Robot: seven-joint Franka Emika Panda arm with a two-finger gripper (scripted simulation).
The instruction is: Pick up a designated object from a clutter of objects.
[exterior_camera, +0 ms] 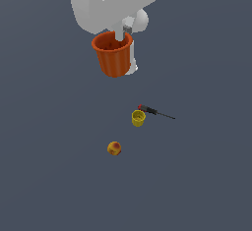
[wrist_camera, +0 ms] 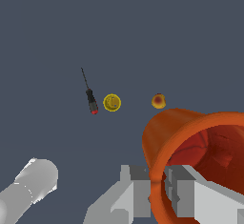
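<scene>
Directly under your gripper (wrist_camera: 159, 189), the orange cup (exterior_camera: 113, 53) hung upright with its mouth up, well above the surface and well apart from the yellow cup (exterior_camera: 138, 118), the tool (exterior_camera: 155, 112) and the fruit (exterior_camera: 114, 149) left below. Your jaws were closed narrowly across the cup's rim wall, one finger inside and one outside; judged from this, the pick looked secure.

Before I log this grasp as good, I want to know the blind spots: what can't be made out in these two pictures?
- Claw: in the exterior view the arm's white body hides it; only the fingers show, one inside the orange-red cup and one outside.
- Cup base: cut off by the wrist view's edge.
- Yellow cup: whether it touches the tool is unclear.
- Round fruit: surface detail is blurred.
</scene>
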